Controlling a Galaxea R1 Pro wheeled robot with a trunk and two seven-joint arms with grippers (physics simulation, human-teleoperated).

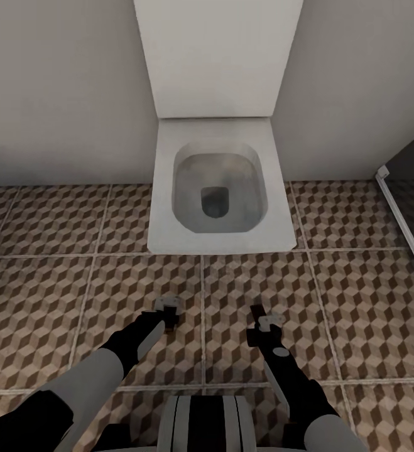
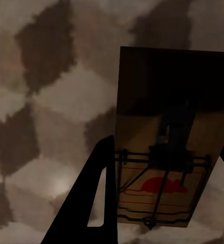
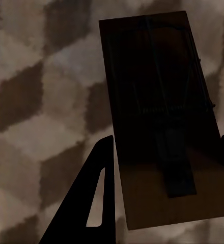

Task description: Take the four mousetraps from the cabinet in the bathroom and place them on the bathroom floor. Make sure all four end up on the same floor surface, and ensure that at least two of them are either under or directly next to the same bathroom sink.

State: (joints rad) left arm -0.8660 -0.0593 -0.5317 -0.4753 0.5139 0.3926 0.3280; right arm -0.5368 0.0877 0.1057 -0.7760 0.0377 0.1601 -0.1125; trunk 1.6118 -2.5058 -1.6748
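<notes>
Facing the toilet (image 1: 216, 188), left gripper (image 2: 163, 203) and right gripper (image 3: 165, 188) each clamp a mousetrap (image 2: 165, 147) (image 3: 163, 117); releasing here, over bathroom floor (image 1: 43, 301) away from any sink, risks failing placement.

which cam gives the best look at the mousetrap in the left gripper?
Left wrist view: the mousetrap shows close between the fingers, its wire and red print clear. In the head view the left gripper hides it. The right wrist view shows the other mousetrap.
</notes>
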